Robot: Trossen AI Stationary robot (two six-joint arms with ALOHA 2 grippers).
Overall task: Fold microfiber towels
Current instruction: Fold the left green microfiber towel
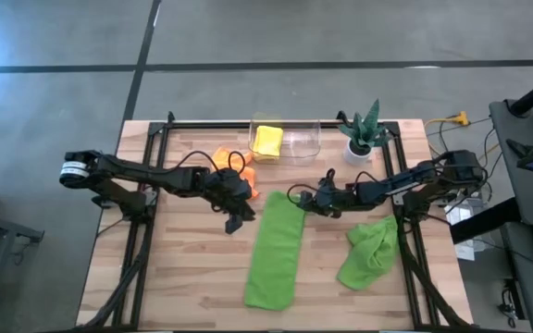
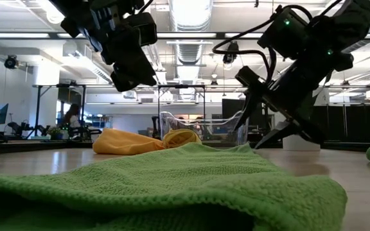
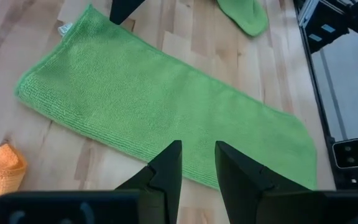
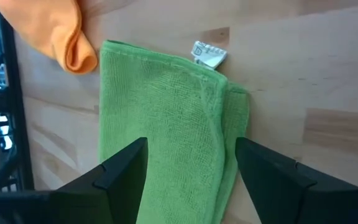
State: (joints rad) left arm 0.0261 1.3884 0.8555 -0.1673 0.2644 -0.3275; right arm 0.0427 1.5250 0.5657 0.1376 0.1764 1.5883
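A lime green microfiber towel (image 1: pixel 276 245), folded into a long strip, lies flat mid-table with its white tag (image 4: pixel 209 55) at the far end. My right gripper (image 1: pixel 305 202) hangs open over that far end, one finger above the strip (image 4: pixel 166 124) and the other just past its right edge; no touch shows. My left gripper (image 1: pixel 234 222) hovers to the left of the strip with a narrow gap between its fingers (image 3: pixel 197 149), which hold nothing. A second lime green towel (image 1: pixel 370 252) lies crumpled at the right. An orange towel (image 1: pixel 232 166) lies far left, partly under my left arm. A yellow towel (image 1: pixel 268 141) sits in a clear bin.
The clear bin (image 1: pixel 302 141) stands at the far edge, with a spiky green plant in a white pot (image 1: pixel 363 137) to its right. Black frame rails (image 1: pixel 142 213) run along both sides of the wooden table. Bare wood shows near the front edge.
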